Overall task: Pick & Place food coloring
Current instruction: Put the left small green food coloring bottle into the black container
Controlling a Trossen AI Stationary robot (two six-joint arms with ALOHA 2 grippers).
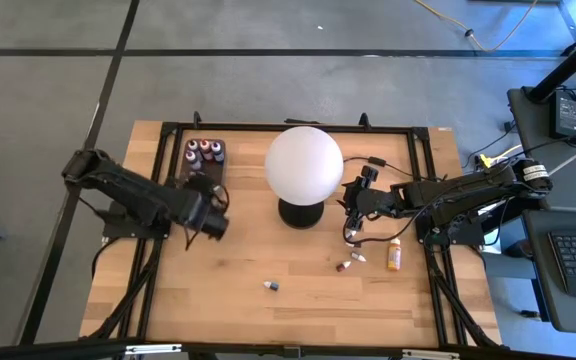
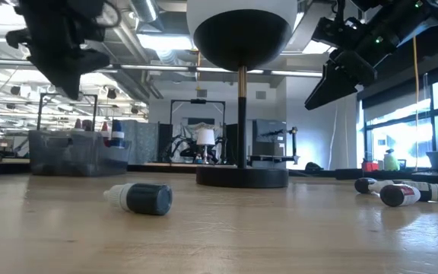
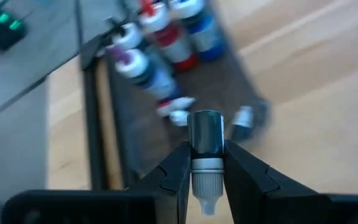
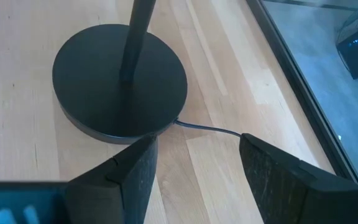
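Observation:
My left gripper (image 1: pixel 216 222) hangs above the table just near of the dark tray (image 1: pixel 205 172), shut on a small dark food coloring bottle (image 3: pixel 205 134) with a white cap. Several capped bottles (image 3: pixel 160 43) stand in the tray's far part. On the wood lie a dark bottle (image 1: pixel 271 286), a few small bottles (image 1: pixel 351 262) and a taller orange bottle (image 1: pixel 394 254), each on its side. My right gripper (image 1: pixel 353 205) waits open in the air beside the lamp's base (image 4: pixel 120 78). My left gripper pinches the little bottle between its two fingers, at the white collar (image 3: pixel 205 165) below the dark body. The fingers slant down from the near side and run along the bottle. Its white tip points back toward the wrist. The bottle is lifted clear, over the tray's near end.
A big white globe lamp (image 1: pixel 304 163) on a black round base stands mid-table between the arms, its cord (image 4: pixel 210 129) trailing over the wood. A black frame (image 1: pixel 298 127) rims the table. Bare wood lies along the near edge.

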